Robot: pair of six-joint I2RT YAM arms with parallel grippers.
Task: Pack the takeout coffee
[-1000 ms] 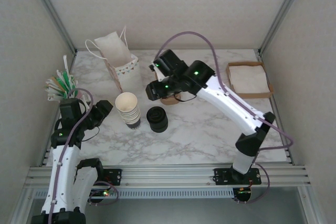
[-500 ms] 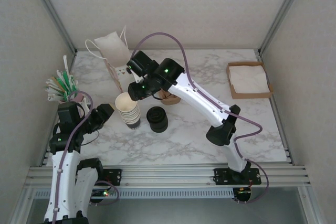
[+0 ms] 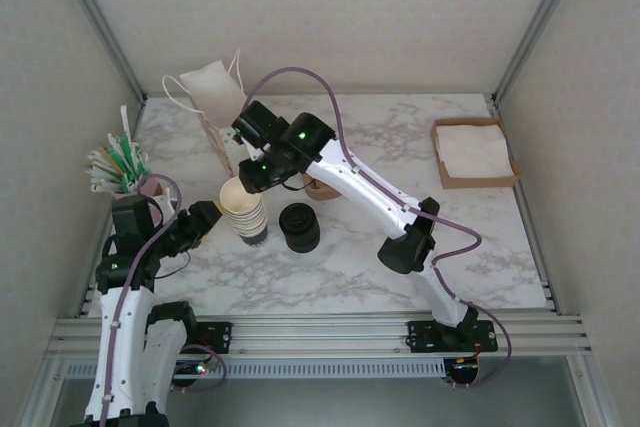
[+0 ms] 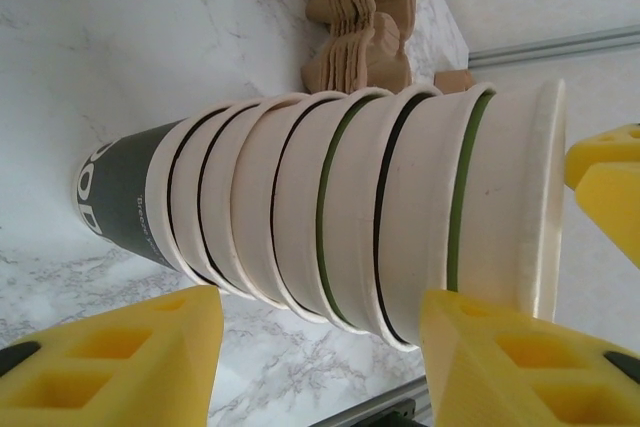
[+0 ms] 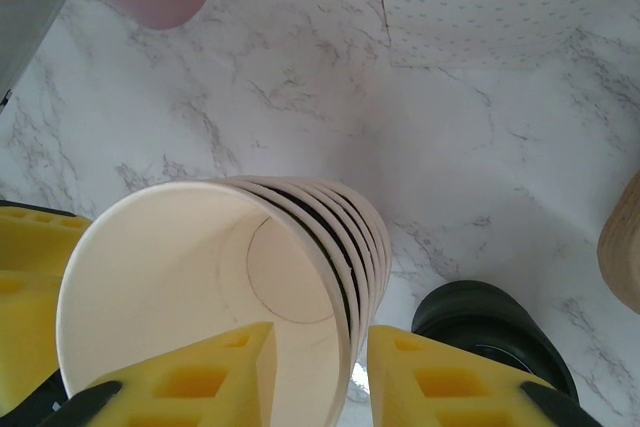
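Straddling the top rim of the cream stack of paper cups (image 5: 300,247), my right gripper (image 5: 320,377) has one finger inside and one outside, set narrow, the wall between them not pinched. The stack stands upright on the table (image 3: 350,267), left of its middle. My left gripper (image 4: 320,297) hangs half apart and empty, just beside the stack toward the left edge. A black stack of lids (image 3: 299,227) stands just right of the cups

A white marble tabletop (image 3: 330,277) with grey veins fills the middle. Pale textured walls (image 3: 320,7) close it in at top, left and right. Aluminium posts (image 3: 95,22) slant in the upper corners, and a ribbed aluminium rail (image 3: 320,332) runs along the bottom. The light is soft and even.
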